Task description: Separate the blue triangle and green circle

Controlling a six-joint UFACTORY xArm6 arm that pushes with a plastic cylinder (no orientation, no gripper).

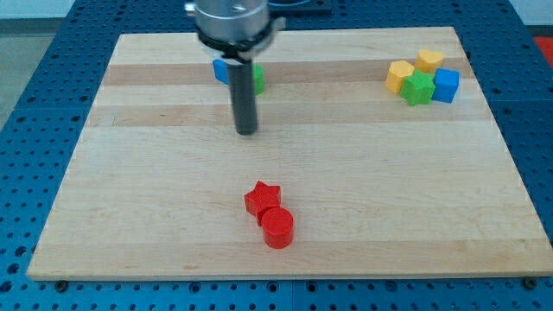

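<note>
Two task blocks, blue triangle [222,71] and green circle [258,79], flank rod, just above my tip [247,131]; no fingers.

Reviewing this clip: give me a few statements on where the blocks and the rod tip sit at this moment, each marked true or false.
1. My tip rests below the blue triangle and green circle in the view. True.
2. The blue triangle and green circle lie at opposite ends of the board. False: they sit close together near the view's top, with the rod passing in front of them.
3. The red star and red cylinder touch each other. True.
4. The cluster at the view's top right holds only yellow blocks. False: two yellow blocks, a green star and a blue cube are there.
</note>
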